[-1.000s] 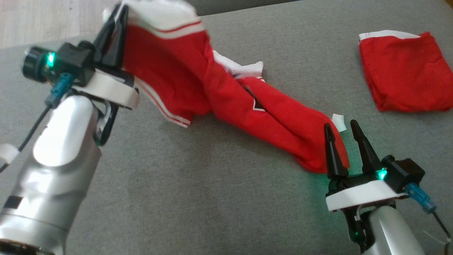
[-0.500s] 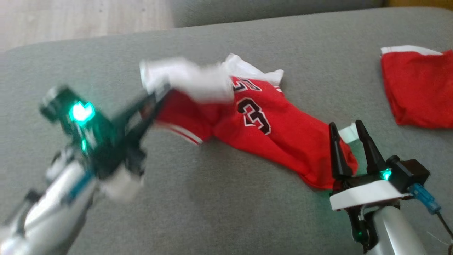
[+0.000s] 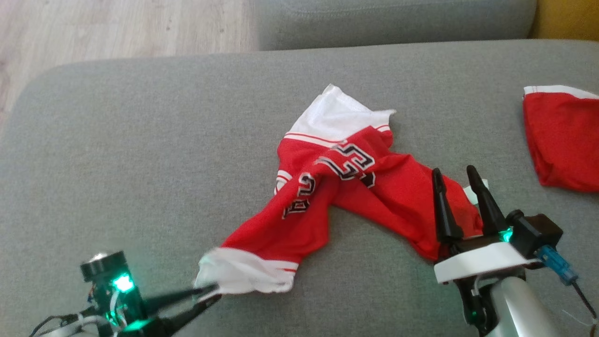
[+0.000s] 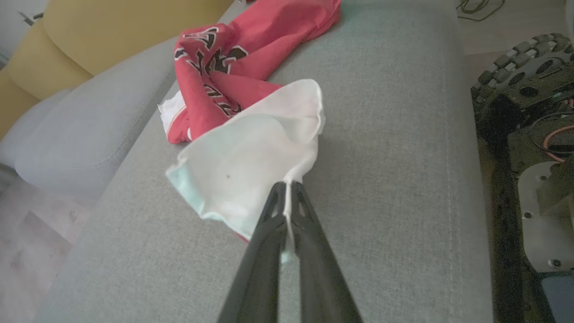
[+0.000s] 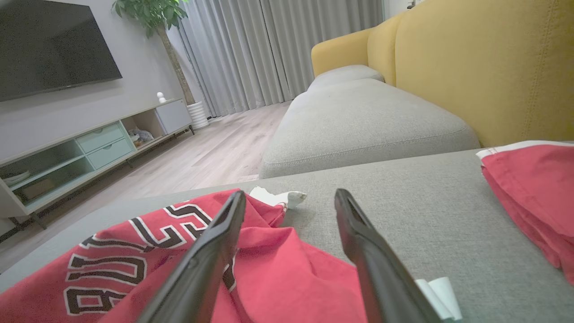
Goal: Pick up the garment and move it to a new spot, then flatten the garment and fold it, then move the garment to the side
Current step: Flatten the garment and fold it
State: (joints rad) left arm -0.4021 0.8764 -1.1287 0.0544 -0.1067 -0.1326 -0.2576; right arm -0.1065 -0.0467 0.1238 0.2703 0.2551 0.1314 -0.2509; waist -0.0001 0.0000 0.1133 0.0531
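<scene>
Grey sofa cushion (image 3: 140,140) carries the work. I have the left claw (image 3: 214,292) clamped on the white hem of the red garment (image 3: 299,220), presumably to draw it flat; it lies twisted mid-cushion. Right claw (image 3: 453,171) stands apart at its other end, holding nothing. Lettering reads "BU…"; numerals are creased.

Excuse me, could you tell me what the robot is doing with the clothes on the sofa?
The robot is working on a crumpled red jersey that lies on the grey sofa cushion. Its left gripper is shut on the jersey's white hem, holding that end out towards the robot. The right gripper stands open at the jersey's other end and is not clamped on it. The jersey is twisted, not yet flat or folded. A second red garment lies apart on the right.
</scene>
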